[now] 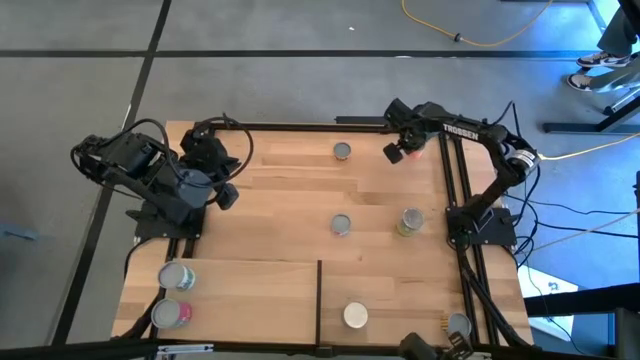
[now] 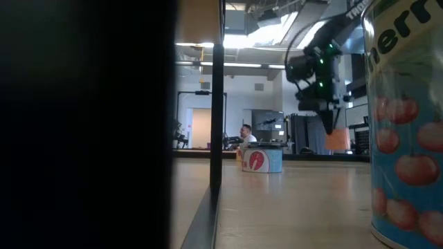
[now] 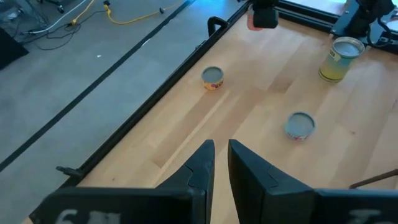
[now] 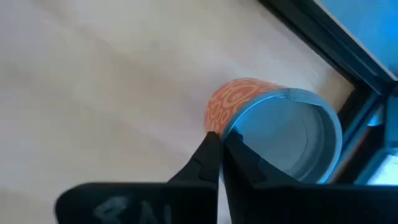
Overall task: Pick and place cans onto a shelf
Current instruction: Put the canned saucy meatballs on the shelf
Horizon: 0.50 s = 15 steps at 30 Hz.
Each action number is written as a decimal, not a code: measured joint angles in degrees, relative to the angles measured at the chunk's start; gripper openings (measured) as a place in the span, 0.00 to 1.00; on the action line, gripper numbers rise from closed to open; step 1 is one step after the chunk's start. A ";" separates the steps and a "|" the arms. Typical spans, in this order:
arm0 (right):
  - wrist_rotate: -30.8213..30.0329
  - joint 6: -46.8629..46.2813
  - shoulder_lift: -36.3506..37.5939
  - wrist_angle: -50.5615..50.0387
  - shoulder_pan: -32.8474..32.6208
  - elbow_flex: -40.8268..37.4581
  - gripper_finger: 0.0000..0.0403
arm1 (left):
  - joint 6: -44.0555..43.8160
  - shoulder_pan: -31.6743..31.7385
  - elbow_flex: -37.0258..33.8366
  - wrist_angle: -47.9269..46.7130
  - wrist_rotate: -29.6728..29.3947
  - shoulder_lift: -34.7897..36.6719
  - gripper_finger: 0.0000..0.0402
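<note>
I've got the right gripper [image 1: 397, 152] pinching the orange can's [image 4: 239, 99] rim, far right; next, lift toward the shelf [image 1: 240, 290].

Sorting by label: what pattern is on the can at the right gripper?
Orange with pale circular rings on the can, clearest in the right wrist view.

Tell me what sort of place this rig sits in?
Most likely an indoor robotics lab or workshop: grey floor with a loose yellow cable, a black-framed wood table, and in the low view a big open room with ceiling lights and a person seated at the back.
</note>
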<state>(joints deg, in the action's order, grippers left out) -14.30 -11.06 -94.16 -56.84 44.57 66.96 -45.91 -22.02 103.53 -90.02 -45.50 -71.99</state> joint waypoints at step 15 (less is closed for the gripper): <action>2.54 1.00 0.10 -15.95 -20.61 30.36 0.02 | -0.02 0.00 0.00 0.00 3.16 0.00 0.10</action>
<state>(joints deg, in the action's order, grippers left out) -11.76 -10.06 -94.06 -72.79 23.96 97.32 -45.93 -22.02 103.53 -90.02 -42.33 -71.98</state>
